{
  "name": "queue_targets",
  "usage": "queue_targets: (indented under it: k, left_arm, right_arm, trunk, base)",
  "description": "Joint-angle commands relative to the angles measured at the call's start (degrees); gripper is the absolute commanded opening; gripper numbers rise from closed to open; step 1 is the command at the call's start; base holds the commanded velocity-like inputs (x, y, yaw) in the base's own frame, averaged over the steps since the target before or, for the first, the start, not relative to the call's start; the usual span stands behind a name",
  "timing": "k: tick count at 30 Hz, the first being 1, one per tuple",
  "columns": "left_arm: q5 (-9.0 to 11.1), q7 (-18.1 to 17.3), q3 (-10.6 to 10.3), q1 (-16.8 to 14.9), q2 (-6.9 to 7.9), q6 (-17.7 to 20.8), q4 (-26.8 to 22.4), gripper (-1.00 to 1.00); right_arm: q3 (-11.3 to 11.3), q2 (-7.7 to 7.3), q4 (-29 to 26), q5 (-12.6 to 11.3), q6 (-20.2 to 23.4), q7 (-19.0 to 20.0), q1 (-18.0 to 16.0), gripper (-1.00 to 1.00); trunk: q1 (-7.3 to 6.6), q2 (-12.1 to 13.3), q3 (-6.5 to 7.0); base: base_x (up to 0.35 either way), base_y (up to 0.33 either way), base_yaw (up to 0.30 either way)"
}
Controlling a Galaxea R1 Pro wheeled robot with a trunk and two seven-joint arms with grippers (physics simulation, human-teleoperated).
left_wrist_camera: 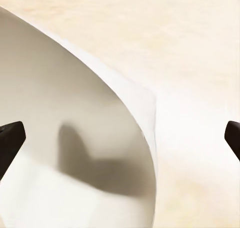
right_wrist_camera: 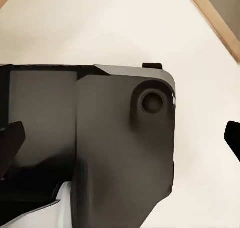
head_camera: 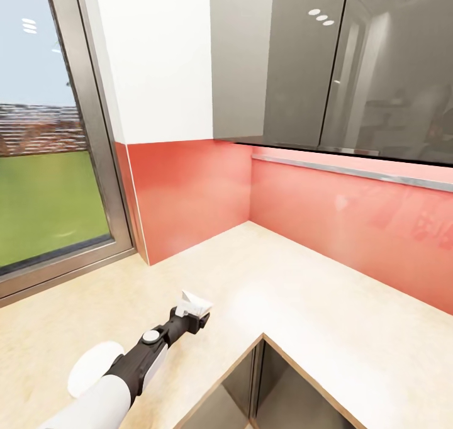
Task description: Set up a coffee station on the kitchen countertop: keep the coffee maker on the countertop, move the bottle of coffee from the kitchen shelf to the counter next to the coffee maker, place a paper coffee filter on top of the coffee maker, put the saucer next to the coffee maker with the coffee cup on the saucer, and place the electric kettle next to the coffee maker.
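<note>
Left hand (head_camera: 196, 316) partly hidden behind paper coffee filter (head_camera: 192, 303).

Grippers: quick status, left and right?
Left gripper: open over the white paper coffee filter.
Right gripper: open, holding nothing, over a dark grey part.

Beige L-shaped countertop (head_camera: 327, 303), red backsplash (head_camera: 195, 193), grey cabinets (head_camera: 327, 58), window (head_camera: 44, 133).

Beige corner countertop (head_camera: 314, 290), red backsplash (head_camera: 189, 196), grey cabinets (head_camera: 327, 58), window (head_camera: 44, 152)
</note>
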Motion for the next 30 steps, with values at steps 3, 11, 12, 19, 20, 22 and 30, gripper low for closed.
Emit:
queue_targets:
  k: [3, 11, 12, 19, 20, 22, 30]
  left_arm:
    - [-0.3, 0.0, 0.0, 0.0, 0.01, -0.3, 0.1, 1.00]
    - [-0.3, 0.0, 0.0, 0.0, 0.01, -0.2, 0.1, 1.00]
    - [-0.3, 0.0, 0.0, 0.0, 0.01, -0.2, 0.1, 1.00]
    - [-0.3, 0.1, 0.0, 0.0, -0.07, -0.2, 0.1, 1.00]
    - [-0.2, 0.1, 0.0, 0.1, -0.06, -0.2, 0.1, 1.00]
    - [-0.2, 0.1, 0.0, 0.1, -0.07, -0.2, 0.1, 1.00]
    - [-0.2, 0.1, 0.0, 1.2, -0.03, -0.2, 0.1, 1.00]
  right_arm:
    - [0.0, 0.00, 0.1, 0.0, -0.2, 0.1, 0.0, 1.00]
    - [0.0, 0.00, 0.1, 0.0, -0.2, 0.1, 0.0, 1.00]
    - [0.0, 0.00, 0.1, 0.0, -0.2, 0.1, 0.0, 1.00]
    - [0.0, 0.00, 0.1, 0.0, -0.2, 0.1, 0.0, 1.00]
    - [0.0, 0.00, 0.1, 0.0, -0.2, 0.1, 0.0, 1.00]
    - [0.0, 0.00, 0.1, 0.0, -0.2, 0.1, 0.0, 1.00]
    - [0.0, -0.08, 0.1, 0.0, -0.2, 0.1, 0.0, 1.00]
  trunk:
    - [0.02, 0.0, -0.02]
    - [0.02, 0.0, -0.02]
    - [0.02, 0.0, -0.02]
    - [0.02, 0.0, -0.02]
    - [0.02, 0.0, -0.02]
    - [0.02, 0.0, -0.02]
    - [0.02, 0.0, -0.02]
  base:
    - [0.019, 0.000, 0.000]
    - [0.003, 0.000, 0.000]
    - [0.026, 0.000, 0.000]
    - [0.093, 0.000, 0.000]
    - [0.026, 0.000, 0.000]
    - [0.015, 0.000, 0.000]
    - [0.003, 0.000, 0.000]
